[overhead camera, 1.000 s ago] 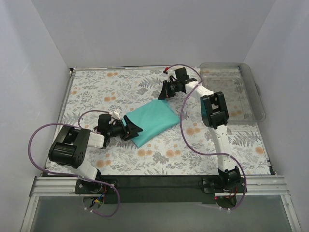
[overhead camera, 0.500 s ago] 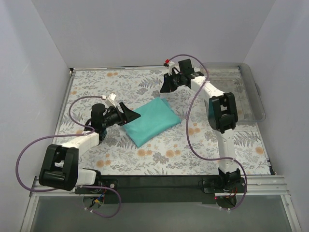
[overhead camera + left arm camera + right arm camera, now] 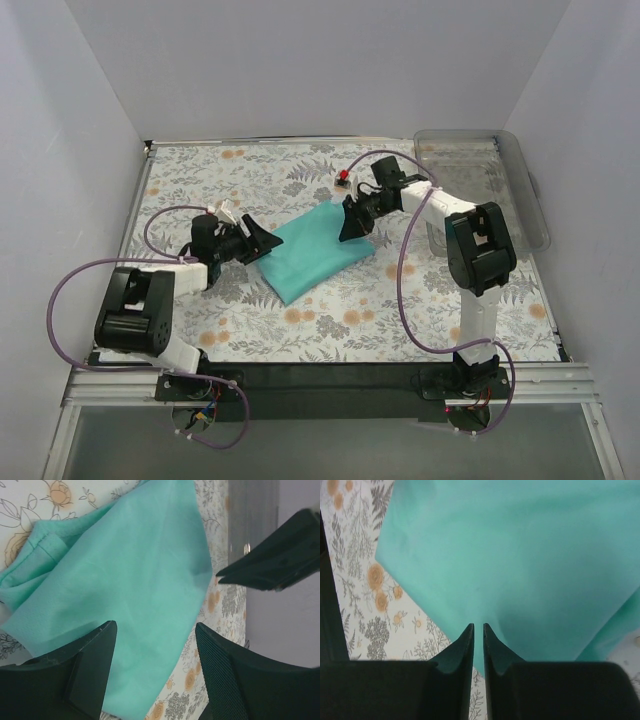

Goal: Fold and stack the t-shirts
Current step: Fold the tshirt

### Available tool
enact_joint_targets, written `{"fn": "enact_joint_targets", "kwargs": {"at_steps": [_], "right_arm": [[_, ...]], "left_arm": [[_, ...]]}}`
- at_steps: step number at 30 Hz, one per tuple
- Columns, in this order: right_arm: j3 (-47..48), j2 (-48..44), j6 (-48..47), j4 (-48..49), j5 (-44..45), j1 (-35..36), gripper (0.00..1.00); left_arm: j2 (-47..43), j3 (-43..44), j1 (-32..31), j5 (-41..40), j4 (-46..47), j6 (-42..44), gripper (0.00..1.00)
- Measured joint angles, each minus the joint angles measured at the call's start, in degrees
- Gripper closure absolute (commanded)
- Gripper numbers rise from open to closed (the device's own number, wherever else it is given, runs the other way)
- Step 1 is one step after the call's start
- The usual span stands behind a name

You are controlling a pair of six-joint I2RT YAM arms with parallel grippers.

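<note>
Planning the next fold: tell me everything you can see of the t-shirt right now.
The t-shirt is plain teal-green soft cloth, no print, folded into a rough rectangle lying flat and diagonal near the middle of the flowered table. Its top is smooth; the left wrist view shows bunched layers and a stitched hem at one end. The left pincer, open wide, is at its left edge; the right pincer, almost closed, is over its far right corner. Whether either touches it is unclear.
</note>
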Motion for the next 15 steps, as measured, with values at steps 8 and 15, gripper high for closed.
{"fn": "enact_joint_targets", "kwargs": {"at_steps": [8, 15], "right_arm": [[-5.38, 0.87, -2.01, -1.77, 3.69, 0.09, 0.88], [-6.73, 3.5, -2.54, -1.38, 5.09, -0.24, 0.89]], "left_arm": [[8.0, 3.21, 0.55, -0.83, 1.57, 0.31, 0.42], [12.52, 4.35, 1.2, -0.94, 3.91, 0.48, 0.42]]}}
